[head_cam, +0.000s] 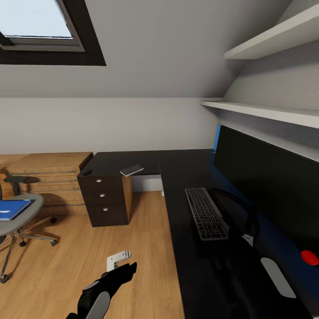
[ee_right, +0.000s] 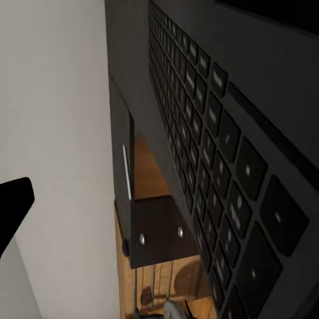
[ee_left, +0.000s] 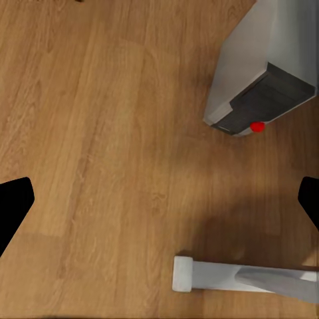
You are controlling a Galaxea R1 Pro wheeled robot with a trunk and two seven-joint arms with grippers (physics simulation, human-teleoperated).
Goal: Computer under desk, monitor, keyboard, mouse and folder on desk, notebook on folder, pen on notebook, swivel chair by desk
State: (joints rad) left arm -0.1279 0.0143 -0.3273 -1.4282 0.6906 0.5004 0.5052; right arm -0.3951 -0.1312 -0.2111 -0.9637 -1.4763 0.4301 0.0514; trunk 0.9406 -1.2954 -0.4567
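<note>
Lying lengthwise along the black desk's [head_cam: 186, 266] front edge, the slim black keyboard [head_cam: 205, 212] was seen nearest the right gripper, not held by it.

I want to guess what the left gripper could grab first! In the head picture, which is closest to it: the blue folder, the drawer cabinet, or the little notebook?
From the left gripper:
1. Drawer cabinet, straight ahead on the floor.
2. Blue folder, on the swivel chair's seat at left.
3. Notebook, on the desk's far end.
</note>
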